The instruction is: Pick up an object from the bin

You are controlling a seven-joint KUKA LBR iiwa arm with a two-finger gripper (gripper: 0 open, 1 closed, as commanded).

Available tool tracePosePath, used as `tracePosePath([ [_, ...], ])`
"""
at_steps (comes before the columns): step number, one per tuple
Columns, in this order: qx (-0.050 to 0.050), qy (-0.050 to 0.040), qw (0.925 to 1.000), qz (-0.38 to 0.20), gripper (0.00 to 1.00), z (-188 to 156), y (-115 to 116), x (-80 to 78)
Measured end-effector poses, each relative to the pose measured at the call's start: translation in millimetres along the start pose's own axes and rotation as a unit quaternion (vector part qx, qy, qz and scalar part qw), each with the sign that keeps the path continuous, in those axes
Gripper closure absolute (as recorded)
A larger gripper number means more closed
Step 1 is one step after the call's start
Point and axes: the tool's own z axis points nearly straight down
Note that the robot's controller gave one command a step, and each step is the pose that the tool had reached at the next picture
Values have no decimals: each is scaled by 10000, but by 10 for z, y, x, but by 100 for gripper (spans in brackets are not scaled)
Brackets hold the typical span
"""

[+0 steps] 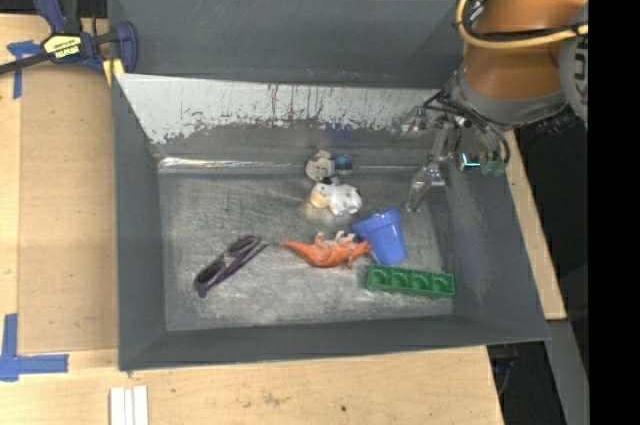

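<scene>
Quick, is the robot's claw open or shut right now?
Gripper: cannot be told whether open or closed; it hangs by the blue cup.

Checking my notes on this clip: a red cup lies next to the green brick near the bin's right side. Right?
Not quite: the cup is blue, not red. The camera view shows it next to the green brick near the bin's right side.

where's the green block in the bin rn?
Camera view: the green studded block lies flat near the lower right corner of the bin floor, just below the blue cup and to the right of the orange toy lizard.
</scene>
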Motion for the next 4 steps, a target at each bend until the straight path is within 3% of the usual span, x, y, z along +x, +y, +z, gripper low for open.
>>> tracePosePath([
  [1, 4, -42, 10000, -8, 0, -47, 2, -17],
  [3, 6, -21, 9926, -1215, 0, 686, -14, 170],
  [4, 9, -27, 9607, -2775, 0, 623, -99, 335],
])
